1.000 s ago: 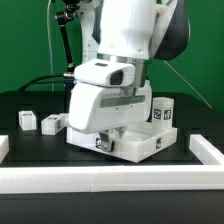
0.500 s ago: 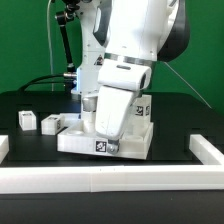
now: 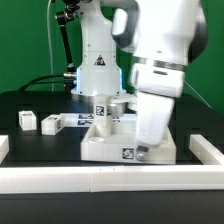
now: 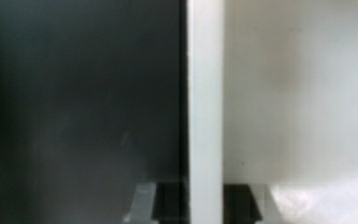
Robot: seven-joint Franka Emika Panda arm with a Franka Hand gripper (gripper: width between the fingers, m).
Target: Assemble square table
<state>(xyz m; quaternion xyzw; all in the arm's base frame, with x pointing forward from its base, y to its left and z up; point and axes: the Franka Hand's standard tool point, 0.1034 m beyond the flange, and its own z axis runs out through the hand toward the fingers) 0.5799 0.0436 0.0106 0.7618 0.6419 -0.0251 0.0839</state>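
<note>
The square table's white slab (image 3: 108, 146) lies flat on the black table, a black-and-white tag (image 3: 127, 154) on its front wall. My gripper (image 3: 147, 152) reaches down at the slab's front wall, just right of its tag. In the wrist view the slab's raised rim (image 4: 204, 100) runs straight between my two dark fingers (image 4: 167, 202), and the gripper (image 4: 204, 202) is shut on that rim. Two short white legs (image 3: 27, 120) (image 3: 50, 124) lie at the exterior view's left. Another tagged leg (image 3: 101, 112) stands upright in the slab's back left corner.
A long white border rail (image 3: 100, 178) runs along the front, with end pieces at the exterior view's left (image 3: 4, 148) and right (image 3: 208, 150). The arm's base (image 3: 97, 70) and black cables stand behind the slab.
The arm has swung toward the exterior view's right, dragging and turning the slab with it. The two legs at the left have stayed put.
</note>
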